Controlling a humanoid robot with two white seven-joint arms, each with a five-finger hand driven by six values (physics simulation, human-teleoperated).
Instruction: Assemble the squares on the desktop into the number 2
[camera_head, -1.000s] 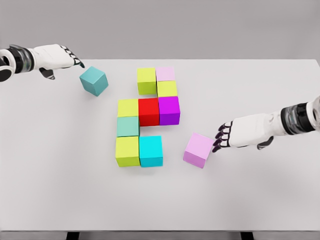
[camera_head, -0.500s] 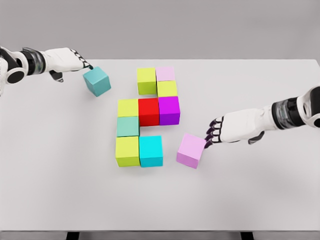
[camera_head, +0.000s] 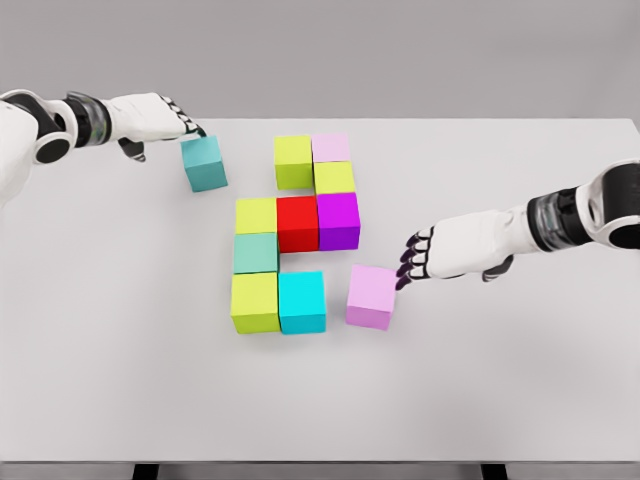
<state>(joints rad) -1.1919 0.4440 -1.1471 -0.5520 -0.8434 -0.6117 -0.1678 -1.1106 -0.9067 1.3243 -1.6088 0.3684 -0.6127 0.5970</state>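
the pale pink cube (camera_head: 371, 296) now sits nearly square to the worktop (camera_head: 500, 380) edges, no longer skewed as it was a second ago; it has slid left, close to the cyan cube (camera_head: 302, 301) at the bottom of the cluster, a small gap between them; the right hand (camera_head: 432, 256) is just beside its upper right corner, fingers (camera_head: 409, 270) extended, holding nothing; the teal cube (camera_head: 204, 163) has shifted right toward the yellow-green cube (camera_head: 293, 161) and is less tilted; the left hand (camera_head: 160, 117) touches its upper left corner with straight fingertips, gripping nothing.
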